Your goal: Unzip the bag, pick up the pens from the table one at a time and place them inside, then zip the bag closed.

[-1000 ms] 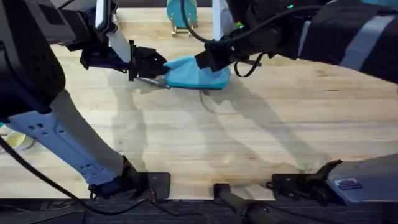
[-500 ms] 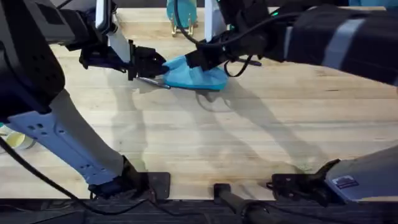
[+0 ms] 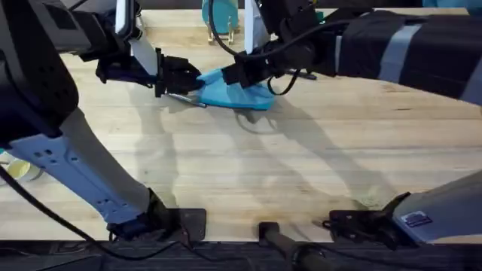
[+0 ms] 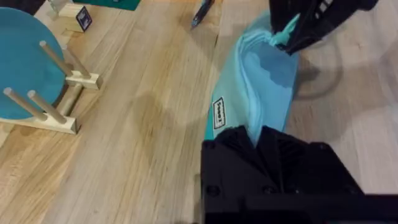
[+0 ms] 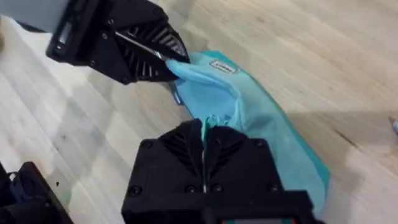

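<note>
The bag [image 3: 239,92] is a soft, light turquoise-blue fabric pouch lying toward the far side of the table [image 3: 301,165], a little left of the middle, stretched between the two grippers. In the left wrist view the bag [image 4: 258,93] shows a darker blue inner patch where its fabric folds, and a small white label sewn on one edge. In the right wrist view the bag [image 5: 249,118] runs as a long rumpled strip with the same white label near its far end. At its left end, the left gripper [image 3: 183,77] has its black fingers pressed together on the pouch's fabric, pinching that end; a slim silver-grey pen [image 3: 184,98] lies on the wood just under this gripper, touching the bag's left edge. At the pouch's upper right part, the right gripper [image 3: 235,74] is closed tightly on a small turquoise bit at the bag's top edge; whether that bit is the zipper pull or a fold of fabric I cannot tell. Behind the bag, at the table's far edge, stands a teal disc on a wooden stand [image 3: 220,21].
</note>
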You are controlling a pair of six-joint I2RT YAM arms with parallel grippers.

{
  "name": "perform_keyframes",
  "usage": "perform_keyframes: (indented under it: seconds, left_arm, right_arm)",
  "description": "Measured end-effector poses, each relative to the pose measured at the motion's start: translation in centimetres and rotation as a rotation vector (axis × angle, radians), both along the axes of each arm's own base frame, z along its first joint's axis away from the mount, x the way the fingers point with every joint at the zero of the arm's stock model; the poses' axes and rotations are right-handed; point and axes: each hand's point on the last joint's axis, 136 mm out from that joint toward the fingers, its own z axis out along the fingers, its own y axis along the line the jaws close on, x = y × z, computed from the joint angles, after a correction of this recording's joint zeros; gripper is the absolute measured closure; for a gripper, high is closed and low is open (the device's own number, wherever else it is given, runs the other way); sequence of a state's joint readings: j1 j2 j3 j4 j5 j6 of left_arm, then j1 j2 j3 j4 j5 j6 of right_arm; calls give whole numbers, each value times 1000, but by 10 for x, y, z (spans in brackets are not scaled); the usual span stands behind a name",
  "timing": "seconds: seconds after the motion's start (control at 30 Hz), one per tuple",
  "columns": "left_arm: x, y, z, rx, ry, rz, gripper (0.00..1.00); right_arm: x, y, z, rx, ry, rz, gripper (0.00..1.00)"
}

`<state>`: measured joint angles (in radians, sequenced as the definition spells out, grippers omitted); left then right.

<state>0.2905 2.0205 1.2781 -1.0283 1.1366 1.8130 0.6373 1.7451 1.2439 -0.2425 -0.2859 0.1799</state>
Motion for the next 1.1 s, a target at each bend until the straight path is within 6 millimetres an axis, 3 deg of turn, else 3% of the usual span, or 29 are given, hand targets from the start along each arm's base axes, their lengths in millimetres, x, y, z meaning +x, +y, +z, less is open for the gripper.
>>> perform_keyframes:
  seconds: [0.27,0.53,0.87,0.93,1.1]
  left_arm:
    - [-2,-2,4,-28,13,5,959]
    - [-7,-6,10,-67,54,11,959]
    - [-6,-6,10,-70,53,12,960]
    - [-6,-6,11,-74,52,13,960]
    - [-6,-9,13,-85,48,9,959]
  right_arm:
    - [7,-12,-1,-38,1,-34,971]
    - [25,-11,11,-8,-80,-52,971]
    - [27,-9,7,4,-70,-43,955]
    - [24,-8,6,8,-60,-33,768]
    - [16,-11,1,-25,-17,-27,62]
